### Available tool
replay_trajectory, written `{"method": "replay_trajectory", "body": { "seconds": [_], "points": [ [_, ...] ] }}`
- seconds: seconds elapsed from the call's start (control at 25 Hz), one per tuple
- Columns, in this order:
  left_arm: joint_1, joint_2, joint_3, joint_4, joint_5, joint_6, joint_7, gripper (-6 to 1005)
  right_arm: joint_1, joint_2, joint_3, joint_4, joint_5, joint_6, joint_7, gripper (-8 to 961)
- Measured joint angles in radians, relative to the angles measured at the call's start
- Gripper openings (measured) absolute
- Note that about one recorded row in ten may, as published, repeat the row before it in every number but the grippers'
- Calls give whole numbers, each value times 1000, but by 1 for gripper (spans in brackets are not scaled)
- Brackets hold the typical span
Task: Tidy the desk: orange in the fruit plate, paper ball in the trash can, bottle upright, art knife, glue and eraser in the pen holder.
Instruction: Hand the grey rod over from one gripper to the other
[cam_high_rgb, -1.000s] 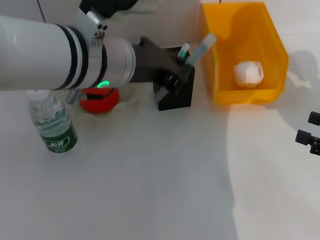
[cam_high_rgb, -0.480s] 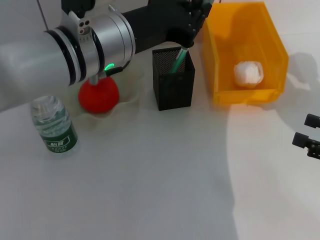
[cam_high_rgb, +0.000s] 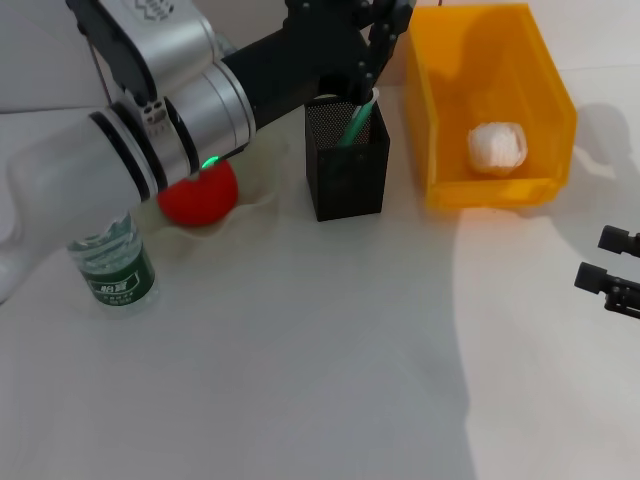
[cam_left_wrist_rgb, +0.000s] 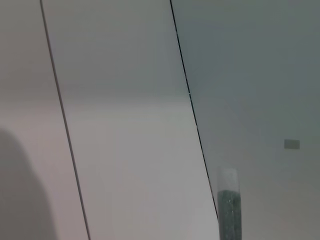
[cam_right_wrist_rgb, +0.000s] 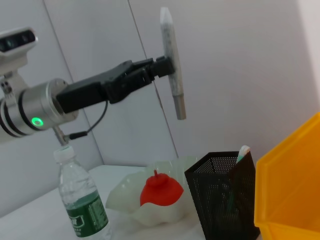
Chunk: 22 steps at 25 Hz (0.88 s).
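Left claw (cam_right_wrist_rgb: 165, 65): closed on the knife (cam_right_wrist_rgb: 172, 75), gripping it near its middle. The knife hangs upright with its lower end free. You now hold it well above the holder (cam_right_wrist_rgb: 220, 200), roughly over the opening.

Change noted: a second ago this claw was lower above the holder, and the knife was held tilted above the holder. The arm has since risen and taken the knife with it. In the head view the claw (cam_high_rgb: 385, 25) now sits behind and above the holder (cam_high_rgb: 345, 190).

Judgement: the knife is not deposited. The lift reads as a reset to bring it square over the opening for a straight drop. The left wrist view shows only the knife's tip (cam_left_wrist_rgb: 230, 210) against the wall, so you get no check on alignment from there.

Inside the holder: one green stick (cam_high_rgb: 355, 122) leans against the rim, probably the glue. The eraser cannot be seen; whether it lies inside I cannot tell.

Beside the holder, away from the bin: the orange (cam_high_rgb: 200, 195) rests in the plate (cam_high_rgb: 265, 195), and beyond it the bottle (cam_high_rgb: 115, 265) stands upright on the desk (cam_high_rgb: 320, 380).

On the holder's other side: the paper ball (cam_high_rgb: 497, 145) lies in the bin.

Right claw (cam_high_rgb: 608, 258): parked beyond the bin, far from the holder, jaws apart and gripping nothing.

Remaining work, by these findings: the knife, and possibly the eraser.
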Motion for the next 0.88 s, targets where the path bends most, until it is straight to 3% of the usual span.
{"method": "replay_trajectory", "body": {
  "seconds": [0.12, 0.32, 0.72, 0.88],
  "points": [
    [-28, 0, 5, -118, -123, 61, 171, 118, 7, 0, -1, 8, 0, 0, 0, 701],
    [-43, -1, -3, -220, -193, 120, 256, 114, 29, 1, -4, 27, -1, 0, 0, 700],
    [-33, -1, -1, -255, -207, 193, 243, 113, 52, 8, -7, 46, -3, 21, -14, 699],
    [-7, 4, 2, -247, -204, 246, 142, 113, 52, 8, 20, 48, 22, -7, -15, 698]
  ]
}}
